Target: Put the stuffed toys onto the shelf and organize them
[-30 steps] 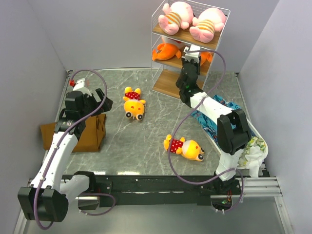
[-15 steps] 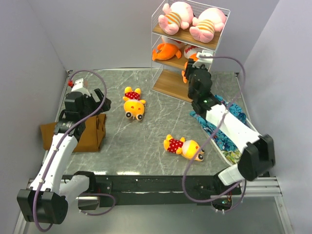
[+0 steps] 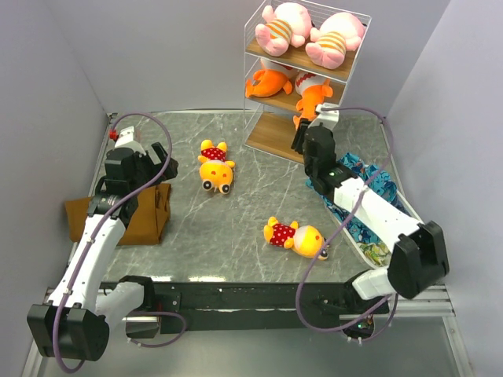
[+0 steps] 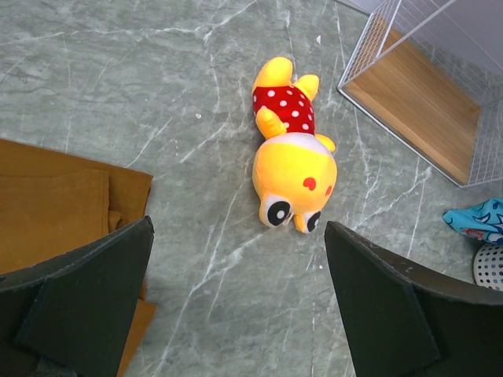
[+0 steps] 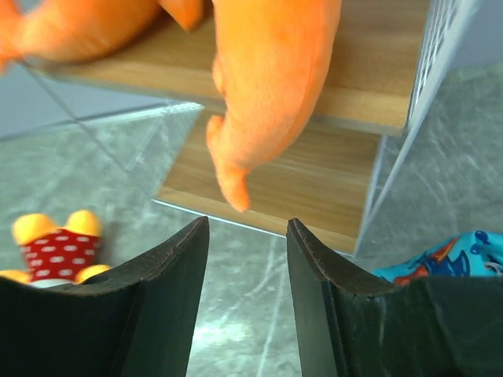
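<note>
Lying below the spread left gripper [image 4: 237, 236], the yellow toy [image 4: 292, 169] looks soft and light — pinch its dotted middle; the right gripper [image 5: 245, 228] gapes empty.

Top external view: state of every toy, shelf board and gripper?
Left pink toy, right pink toy: lying on top board
Left orange fish: on middle board
Right orange fish: on middle board, overhanging front edge
Bottom board: no toy visible
Far yellow toy, near yellow toy: lying on table
Left gripper: open, empty
Right gripper: open, empty
</note>
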Robot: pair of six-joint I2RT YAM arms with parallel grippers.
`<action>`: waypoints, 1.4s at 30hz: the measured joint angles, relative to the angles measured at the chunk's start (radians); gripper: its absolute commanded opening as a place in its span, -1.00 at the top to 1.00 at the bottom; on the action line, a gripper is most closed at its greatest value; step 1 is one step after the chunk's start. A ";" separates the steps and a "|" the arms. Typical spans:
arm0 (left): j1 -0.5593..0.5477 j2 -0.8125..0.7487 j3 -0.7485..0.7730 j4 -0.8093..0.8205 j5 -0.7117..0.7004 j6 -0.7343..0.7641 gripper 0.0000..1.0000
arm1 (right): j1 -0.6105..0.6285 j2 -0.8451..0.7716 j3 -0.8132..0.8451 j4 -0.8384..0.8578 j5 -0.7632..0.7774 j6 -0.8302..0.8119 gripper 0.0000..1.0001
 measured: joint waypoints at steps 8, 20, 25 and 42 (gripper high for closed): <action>-0.001 0.000 0.000 0.000 -0.001 0.004 -0.93 | 0.018 0.129 0.115 0.040 0.095 -0.300 0.00; -0.001 0.000 0.000 0.000 -0.001 0.007 -0.93 | 0.061 0.121 0.106 -0.065 -0.190 -1.176 -0.25; -0.001 0.000 0.000 0.000 -0.001 0.007 -0.93 | 0.061 0.111 0.094 -0.132 -0.225 -1.433 -0.25; -0.001 0.001 0.000 0.000 0.005 0.014 -0.93 | -0.037 0.185 0.142 -0.135 -0.267 -1.702 -0.11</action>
